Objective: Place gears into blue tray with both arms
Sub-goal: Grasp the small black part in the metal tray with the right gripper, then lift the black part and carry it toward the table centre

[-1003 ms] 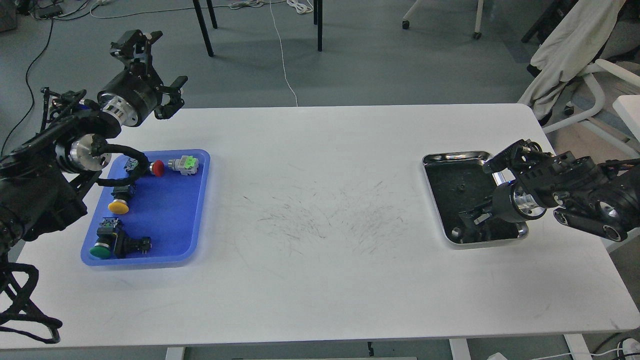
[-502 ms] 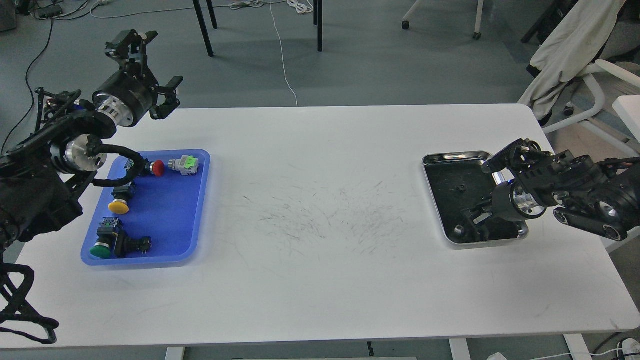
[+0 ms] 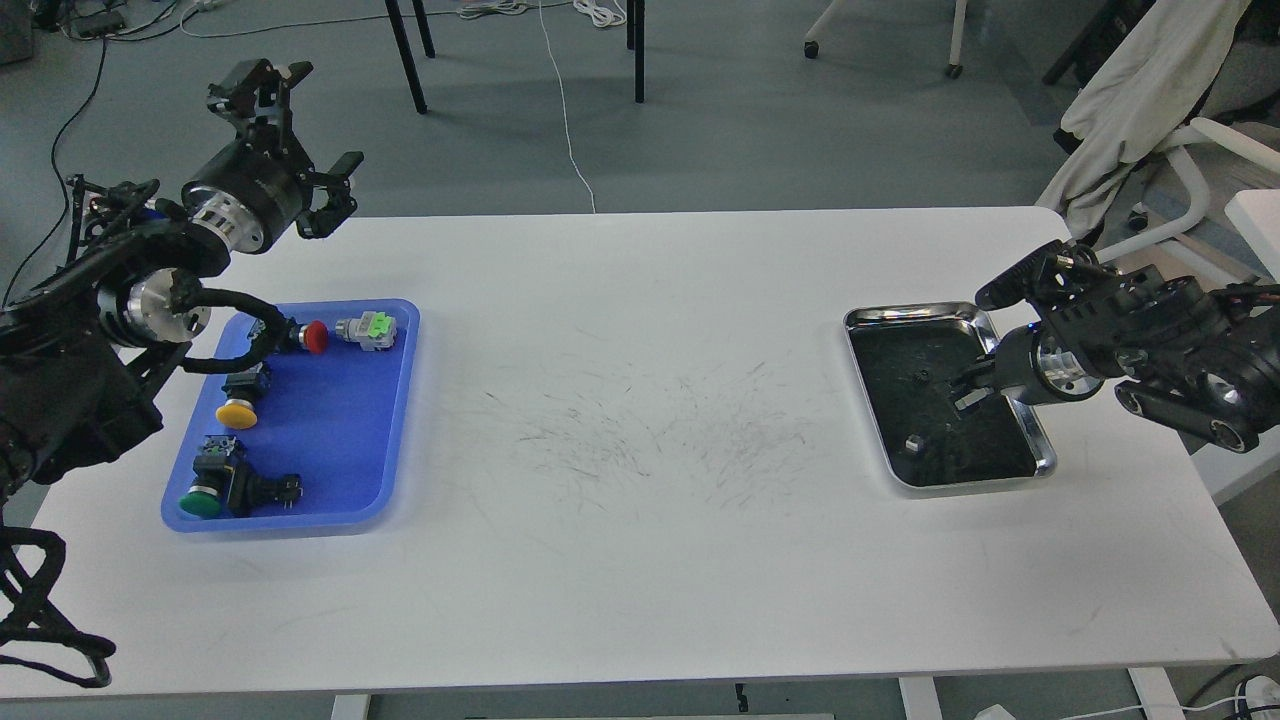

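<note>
Wide open middle, crowded ends

Bare white surface (image 3: 640, 330) between blue tray (image 3: 392, 400) and steel tray (image 3: 905, 316); pushbutton switches (image 3: 238, 398) crowding the blue tray's left half, right tool (image 3: 968, 385) low over the steel tray.

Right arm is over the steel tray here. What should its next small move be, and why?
Probably ease the right gripper further up and toward the blue tray. It hangs above the tray floor, and no gear shows in the blue tray yet.
</note>
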